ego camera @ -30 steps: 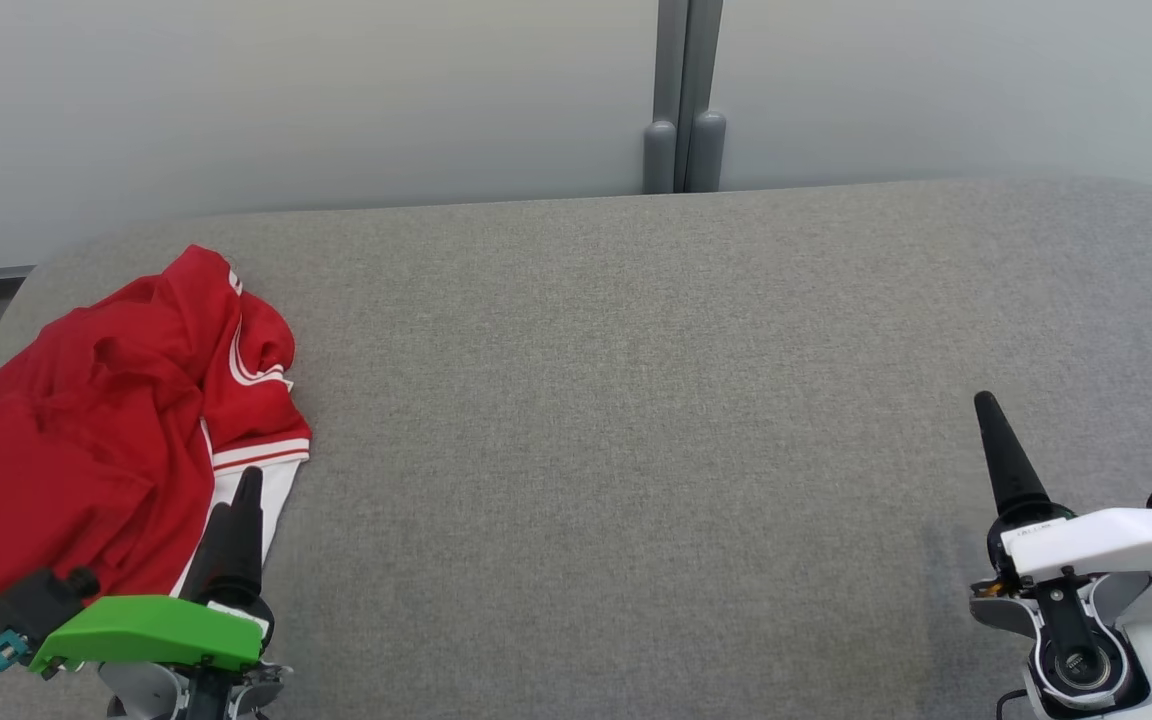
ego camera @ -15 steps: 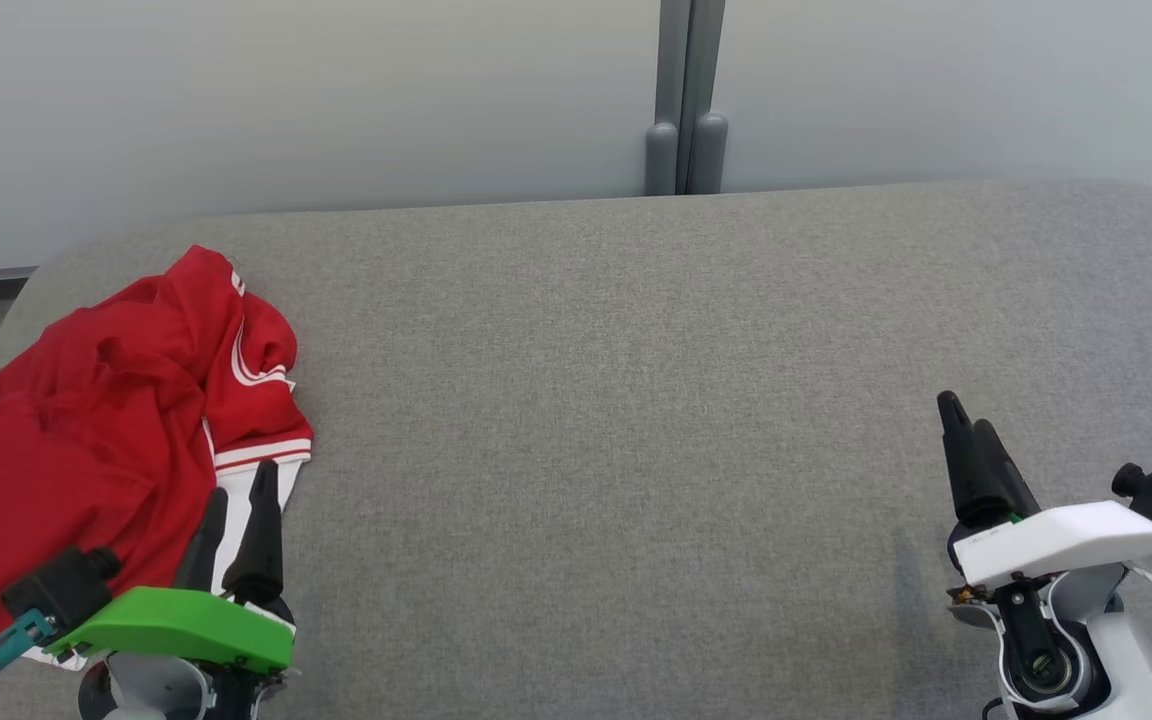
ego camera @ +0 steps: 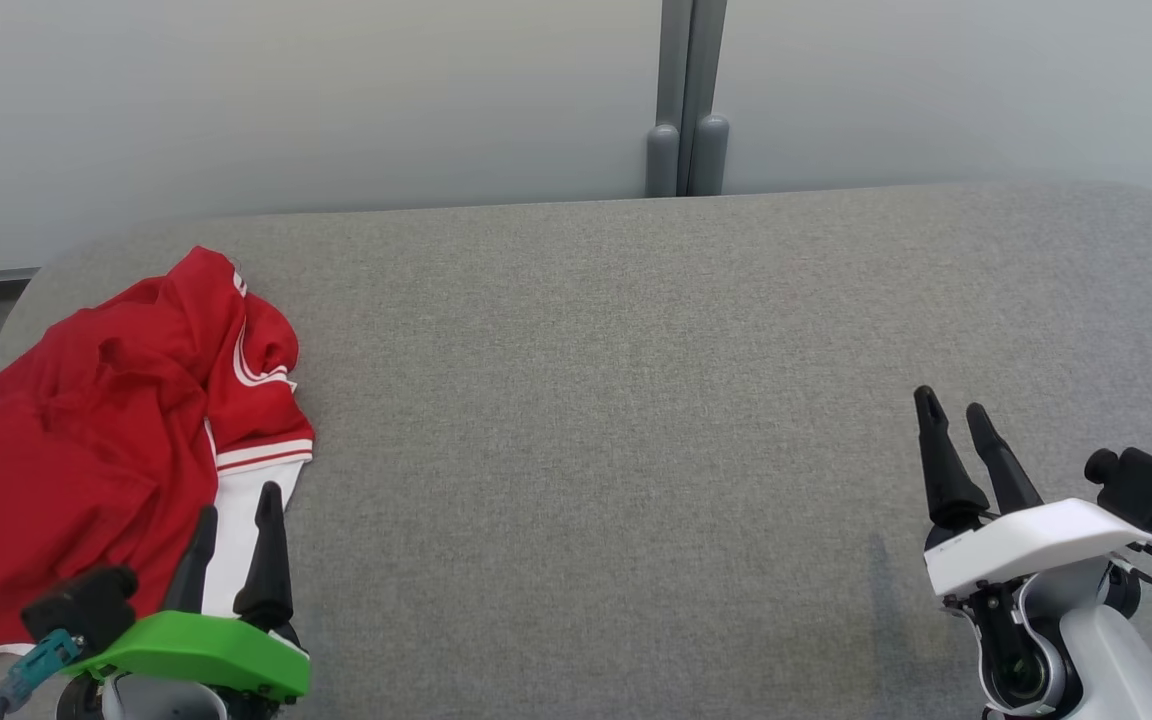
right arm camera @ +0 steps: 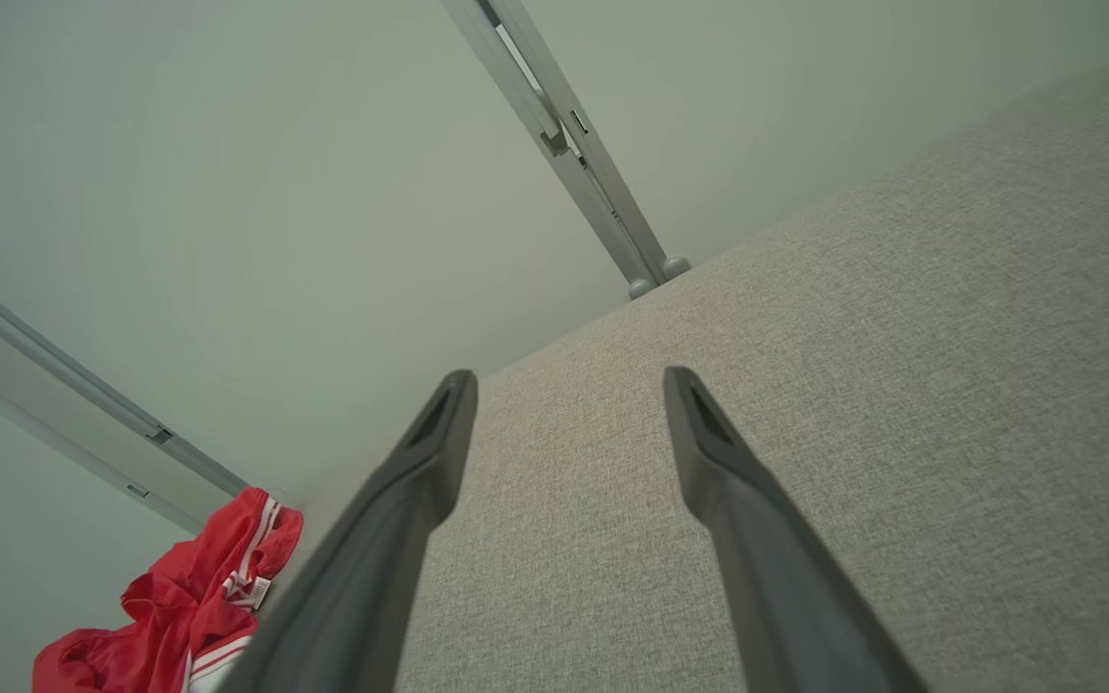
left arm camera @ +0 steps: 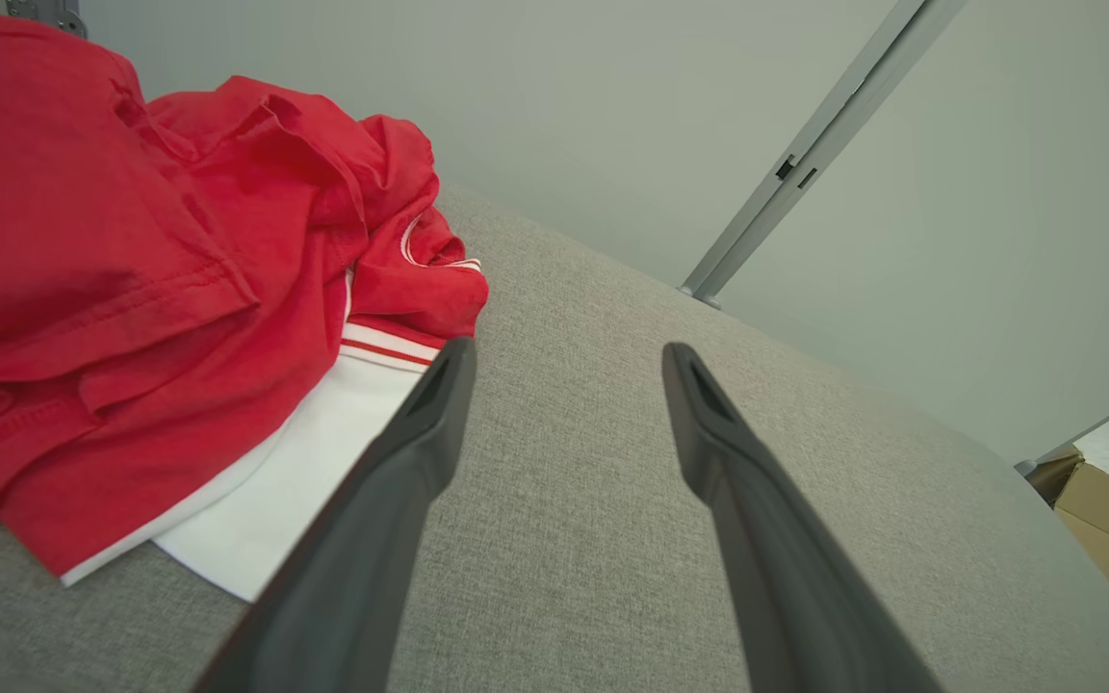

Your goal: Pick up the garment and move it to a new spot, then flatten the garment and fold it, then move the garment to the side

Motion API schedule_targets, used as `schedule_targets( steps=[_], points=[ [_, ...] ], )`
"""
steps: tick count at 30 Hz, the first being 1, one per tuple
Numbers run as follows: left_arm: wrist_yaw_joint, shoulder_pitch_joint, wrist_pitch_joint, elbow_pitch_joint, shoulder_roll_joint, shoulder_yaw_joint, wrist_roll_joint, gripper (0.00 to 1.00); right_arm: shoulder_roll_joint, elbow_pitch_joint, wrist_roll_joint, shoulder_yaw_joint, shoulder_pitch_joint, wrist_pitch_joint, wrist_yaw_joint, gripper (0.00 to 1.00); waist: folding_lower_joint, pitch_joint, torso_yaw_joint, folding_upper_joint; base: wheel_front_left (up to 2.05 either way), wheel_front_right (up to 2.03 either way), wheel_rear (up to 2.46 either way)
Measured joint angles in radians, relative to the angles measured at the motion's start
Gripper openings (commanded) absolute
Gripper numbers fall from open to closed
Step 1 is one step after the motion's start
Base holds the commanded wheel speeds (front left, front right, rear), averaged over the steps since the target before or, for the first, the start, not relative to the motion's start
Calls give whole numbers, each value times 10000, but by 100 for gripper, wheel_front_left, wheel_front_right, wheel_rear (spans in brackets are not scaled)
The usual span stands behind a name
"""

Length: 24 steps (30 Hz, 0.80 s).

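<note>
Jaws left and right stood spread and empty. Head view: the red garment (ego camera: pixel 86 450) lay crumpled at the left end of the counter (ego camera: pixel 636 400), left jaws at its white hem (ego camera: pixel 234 515). Left wrist view: a thick red fold, I judged, would hold better than that hem. Right wrist view: garment well apart.

The red shirt (ego camera: pixel 96 440) lies crumpled in a loose, unfolded heap at the left end of the grey fabric worktop (ego camera: pixel 636 400), its folds bunched highest toward the far side, with a white panel and red-and-white striped trim showing along its near right edge.
</note>
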Motion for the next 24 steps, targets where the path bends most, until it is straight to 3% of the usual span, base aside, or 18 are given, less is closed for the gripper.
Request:
schedule_targets(
  steps=[24],
  points=[
    [466,424,-823,-94,-8,-326,2809,100,-171,-314,-3246,702,168,-802,-259,100,0,-27,-1,0,0,0,0]
  ],
)
